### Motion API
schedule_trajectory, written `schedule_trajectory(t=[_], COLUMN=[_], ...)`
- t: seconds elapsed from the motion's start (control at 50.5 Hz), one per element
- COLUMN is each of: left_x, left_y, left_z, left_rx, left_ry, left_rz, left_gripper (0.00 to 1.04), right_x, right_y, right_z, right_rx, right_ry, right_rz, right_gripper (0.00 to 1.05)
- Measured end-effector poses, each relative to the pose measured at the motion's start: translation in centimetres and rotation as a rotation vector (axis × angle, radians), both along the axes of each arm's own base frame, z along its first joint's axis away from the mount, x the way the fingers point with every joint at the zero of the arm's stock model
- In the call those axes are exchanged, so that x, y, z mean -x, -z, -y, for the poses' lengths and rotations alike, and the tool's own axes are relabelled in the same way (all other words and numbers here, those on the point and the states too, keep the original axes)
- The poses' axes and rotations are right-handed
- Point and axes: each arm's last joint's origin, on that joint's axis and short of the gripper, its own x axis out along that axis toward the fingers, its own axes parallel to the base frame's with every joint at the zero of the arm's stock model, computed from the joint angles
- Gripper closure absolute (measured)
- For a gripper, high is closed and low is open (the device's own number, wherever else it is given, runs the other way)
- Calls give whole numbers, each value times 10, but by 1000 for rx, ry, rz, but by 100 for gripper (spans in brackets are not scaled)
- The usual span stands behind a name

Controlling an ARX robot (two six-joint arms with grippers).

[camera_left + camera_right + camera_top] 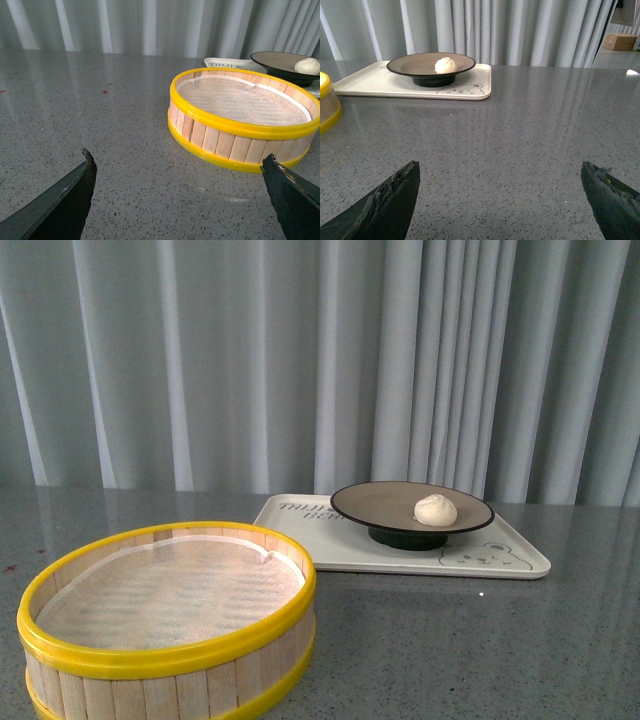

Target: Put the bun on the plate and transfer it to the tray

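I see the bun [435, 509], soft and light I judge, best cupped low at its sides, sitting on the plate [360, 504], which rests on the tray [520, 565]. The steamer basket [170, 660] holds only its liner. Left gripper [177, 197] and right gripper [500, 200] are spread, holding nothing.
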Motion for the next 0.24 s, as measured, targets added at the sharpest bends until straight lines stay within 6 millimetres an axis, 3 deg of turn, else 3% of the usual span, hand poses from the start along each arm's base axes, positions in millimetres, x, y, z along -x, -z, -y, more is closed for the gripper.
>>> schedule_trajectory(t=[0.238], left_x=[0], left_y=[0], left_z=[0], left_rx=[0], left_ry=[0], left_rz=[0], left_gripper=[7], right_x=[0], right_y=[0], right_z=[0], right_rx=[0], right_ry=[0], right_rz=[0], right_gripper=[9])
